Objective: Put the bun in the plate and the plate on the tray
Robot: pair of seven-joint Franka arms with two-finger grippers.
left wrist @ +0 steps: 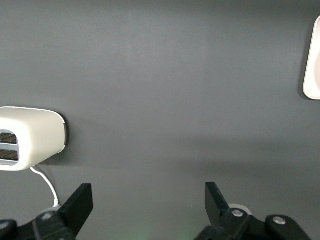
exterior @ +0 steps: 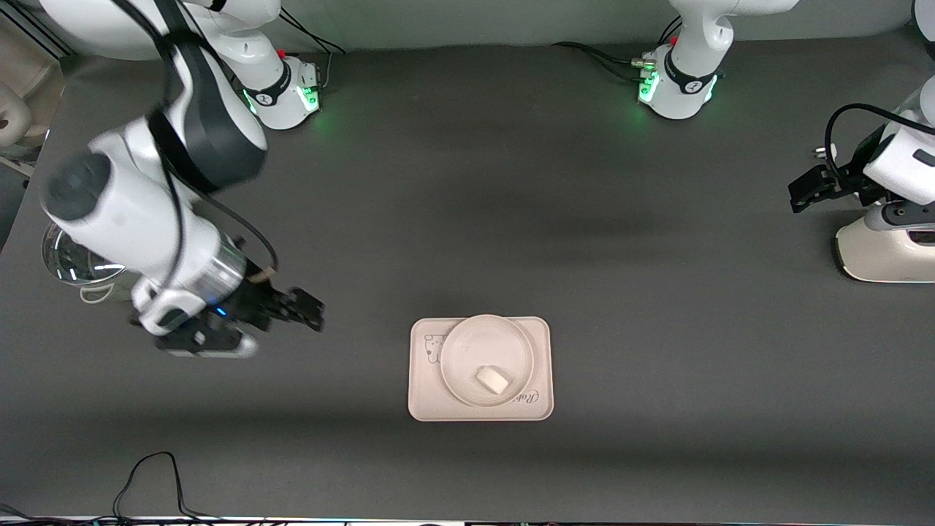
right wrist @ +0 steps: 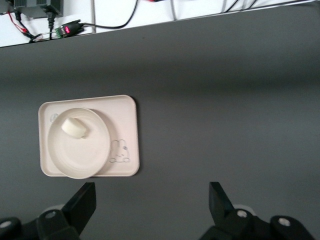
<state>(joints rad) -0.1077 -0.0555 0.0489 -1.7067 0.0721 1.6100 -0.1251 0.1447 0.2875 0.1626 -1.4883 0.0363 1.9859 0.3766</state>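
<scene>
My right arm bends low w/ my right gripper (exterior: 310, 310) over bare desk (exterior: 657, 329) toward its end, fingers wide open, holding nothing. My left gripper (exterior: 800, 191) waits by a white toaster (exterior: 887, 252), fingers open too. The tray (exterior: 424, 394) has lettering ending in "y". The plate (exterior: 467, 351) sits on it, bun (exterior: 493, 379) inside.

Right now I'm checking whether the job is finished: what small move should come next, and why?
Probably none but parking the right gripper: the bun lies in the plate, the plate sits on the tray, and both grippers are open and empty, the left gripper waiting by the toaster.
</scene>
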